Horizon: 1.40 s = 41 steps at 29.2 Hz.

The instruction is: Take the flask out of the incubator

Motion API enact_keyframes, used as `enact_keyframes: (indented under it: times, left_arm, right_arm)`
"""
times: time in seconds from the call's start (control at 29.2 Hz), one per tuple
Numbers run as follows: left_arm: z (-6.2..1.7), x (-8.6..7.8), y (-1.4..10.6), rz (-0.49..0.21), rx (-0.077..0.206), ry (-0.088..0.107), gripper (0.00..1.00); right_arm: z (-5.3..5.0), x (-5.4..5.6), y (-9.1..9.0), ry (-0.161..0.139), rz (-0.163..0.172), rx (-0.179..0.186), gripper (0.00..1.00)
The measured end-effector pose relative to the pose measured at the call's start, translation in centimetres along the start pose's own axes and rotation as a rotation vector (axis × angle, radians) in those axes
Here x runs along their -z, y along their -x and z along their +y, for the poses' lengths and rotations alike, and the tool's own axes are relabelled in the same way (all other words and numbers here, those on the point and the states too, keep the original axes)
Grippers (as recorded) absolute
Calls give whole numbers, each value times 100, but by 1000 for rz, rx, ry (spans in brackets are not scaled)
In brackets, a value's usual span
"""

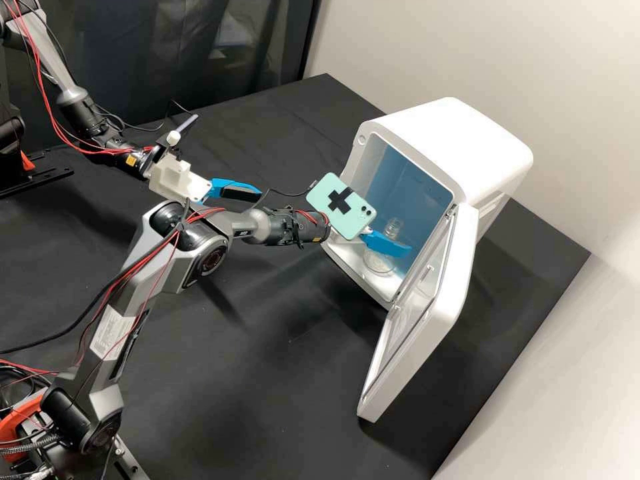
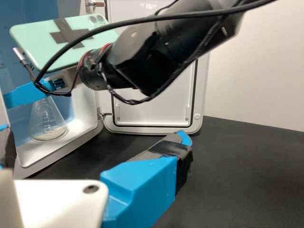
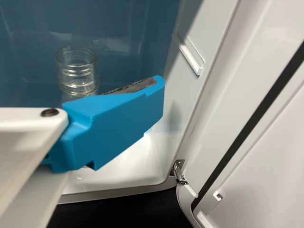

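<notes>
Flask [image 3: 76,71] inside incubator [image 1: 467,153], neck just beside right gripper [image 1: 397,244], grasp cannot be told

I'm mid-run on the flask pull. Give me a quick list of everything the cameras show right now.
incubator: one, white with blue inside, at the right of the bench, door swung open
flask: one, clear glass, conical, upright on the incubator floor
phone: one, mint green with a black taped cross, mounted on the right arm's wrist at the incubator's mouth
bench: one, black, under everything
wall: one, pale, behind the incubator
right hand: one, white and blue, inside the incubator beside the flask's neck; I cannot tell if it touches
left hand: one, white and blue, above the bench, well clear of the incubator
</notes>
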Motion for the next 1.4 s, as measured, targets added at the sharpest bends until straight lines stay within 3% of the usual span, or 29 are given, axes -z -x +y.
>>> enact_keyframes:
  times: [0.31,0.51,0.65,0.79,1.1,1.4]
  left_arm:
    - [0,0,0,0,0,0,100]
    - [0,0,0,0,0,0,100]
    - [0,0,0,0,0,0,100]
    - [0,0,0,0,0,0,100]
    - [0,0,0,0,0,0,100]
    - [0,0,0,0,0,0,100]
  right_arm:
    - [-62,16,-133,21,-22,17,100]
    - [-13,78,-171,35,-19,7,100]
    - [-39,79,-226,45,-26,20,100]
    - [-51,61,-282,43,-37,37,100]
    - [25,64,-400,-2,-45,56,100]
    - [28,58,-521,8,-50,63,100]
